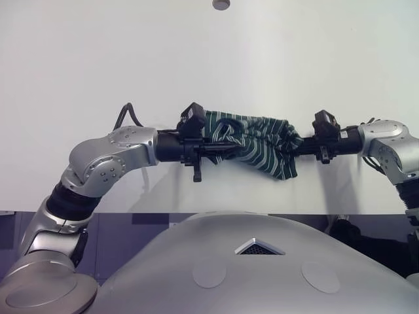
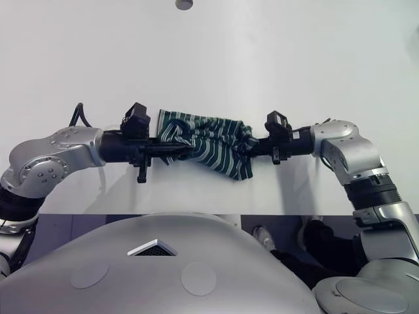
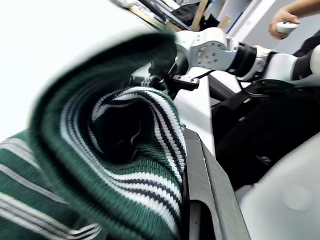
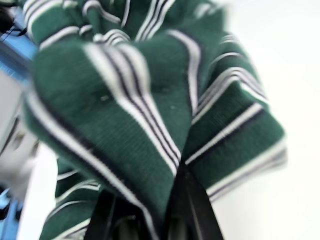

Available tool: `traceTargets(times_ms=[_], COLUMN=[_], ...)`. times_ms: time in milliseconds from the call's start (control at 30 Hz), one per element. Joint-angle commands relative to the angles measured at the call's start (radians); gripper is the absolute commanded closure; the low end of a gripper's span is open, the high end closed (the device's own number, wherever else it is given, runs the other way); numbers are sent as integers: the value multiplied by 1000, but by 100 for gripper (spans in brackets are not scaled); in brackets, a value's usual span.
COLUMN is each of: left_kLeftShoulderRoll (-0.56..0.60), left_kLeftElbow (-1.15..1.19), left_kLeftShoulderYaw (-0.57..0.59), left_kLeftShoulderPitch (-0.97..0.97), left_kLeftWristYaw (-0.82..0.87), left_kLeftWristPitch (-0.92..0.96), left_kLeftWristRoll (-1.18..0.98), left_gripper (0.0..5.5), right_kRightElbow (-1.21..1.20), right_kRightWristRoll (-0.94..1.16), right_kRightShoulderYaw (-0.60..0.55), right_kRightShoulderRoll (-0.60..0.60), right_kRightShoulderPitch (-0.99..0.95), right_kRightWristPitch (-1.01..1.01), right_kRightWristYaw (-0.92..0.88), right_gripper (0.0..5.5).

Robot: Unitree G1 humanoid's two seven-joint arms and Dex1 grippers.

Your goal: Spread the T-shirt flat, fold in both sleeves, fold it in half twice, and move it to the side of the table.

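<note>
The green T-shirt [image 1: 258, 144] with white and dark stripes hangs bunched between my two grippers, a little above the white table [image 1: 209, 72] near its front edge. My left gripper [image 1: 219, 149] is shut on the shirt's left end, and in the left wrist view the cloth [image 3: 125, 165] wraps over a black finger [image 3: 207, 200]. My right gripper [image 1: 300, 145] is shut on the right end; the right wrist view has the striped fabric [image 4: 150, 100] bulging over its fingers [image 4: 195, 210]. A fold of the shirt [image 2: 236, 167] droops below the right end.
The white table stretches bare to the far side and to both sides of the shirt. A small round grey object [image 1: 221, 4] sits at the table's far edge. A person's hand [image 3: 285, 20] holding a device is in the room behind.
</note>
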Motion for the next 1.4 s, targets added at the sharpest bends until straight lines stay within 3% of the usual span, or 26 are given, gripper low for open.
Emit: traceTargets(times_ms=[33, 267, 567, 600, 633, 867, 967, 1167, 1300, 1400], left_kLeftShoulderRoll=[-3, -53, -71, -62, -55, -57, -67, -112, -245, -330], left_kLeftElbow=[6, 32, 60, 59, 57, 60, 55, 2, -36, 94], left_kLeftShoulderYaw=[19, 40, 60, 49, 43, 56, 91, 128, 96, -76], left_kLeftShoulderPitch=[23, -19, -59, -55, -52, -61, -74, -81, -199, -324], left_kLeftWristYaw=[45, 90, 57, 52, 51, 74, 127, 200, 285, 255], left_kLeftWristPitch=[45, 84, 99, 104, 111, 134, 156, 151, -77, -308], left_kLeftWristRoll=[65, 171, 270, 292, 308, 397, 434, 489, 640, 832], left_gripper=[548, 548, 548, 548, 511, 399, 351, 243, 174, 171], right_kRightElbow=[23, 16, 2, 11, 14, 34, 34, -97, -39, 106], right_kRightWristRoll=[-14, -8, -127, -155, -170, -243, -317, -336, -432, -583], right_kRightShoulderYaw=[-68, -153, -124, -111, -101, -110, -164, -229, -239, -284], right_kRightShoulderRoll=[39, 111, 172, 181, 185, 211, 251, 289, 305, 339], right_kRightShoulderPitch=[10, -63, -170, -177, -177, -175, -199, -128, -132, -194], right_kRightWristPitch=[67, 160, 201, 210, 220, 196, 105, 96, 6, -166], right_kRightWristYaw=[-77, -124, -234, -259, -269, -332, -491, -609, -715, -988], right_gripper=[534, 534, 534, 495, 474, 349, 300, 289, 230, 168])
